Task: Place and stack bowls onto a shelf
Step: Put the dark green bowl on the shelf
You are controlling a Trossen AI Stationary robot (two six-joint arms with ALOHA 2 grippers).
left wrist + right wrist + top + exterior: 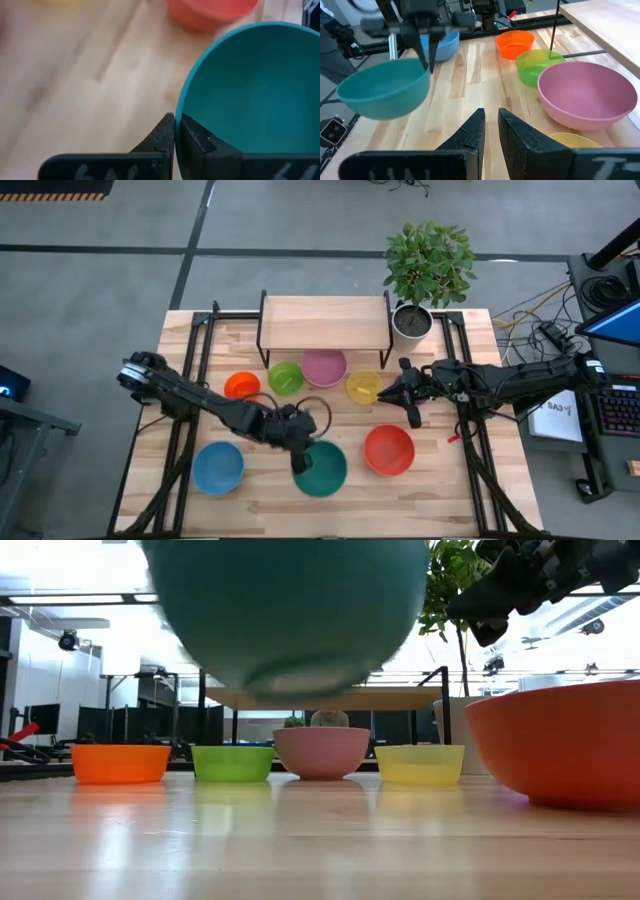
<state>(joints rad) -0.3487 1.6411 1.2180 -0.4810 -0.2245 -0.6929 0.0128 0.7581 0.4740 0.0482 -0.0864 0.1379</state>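
Observation:
My left gripper [300,457] is shut on the teal bowl [324,471], which hangs in the air near the table's front, tilted in the right wrist view [382,95]. On the table stand the blue bowl [218,467], the red bowl [389,450], and a row of orange [241,385], lime green [285,377], pink [324,367] and yellow [363,387] bowls in front of the shelf [325,323]. My right gripper [412,416] hovers between the yellow and red bowls. Its fingers stand a narrow gap apart with nothing between them. My left gripper holds the teal bowl by its rim [179,111], on the side toward the table's left. One finger is inside the bowl and one outside, pinching the wall. The fingers slant down from the left. The bowl is lifted clear of the table and tilted [290,610].
A white plant pot [411,323] with a leafy plant stands at the shelf's right end. Black rails [200,350] run along both table sides. Bare wood lies between the blue and red bowls and in front of the row of small bowls.

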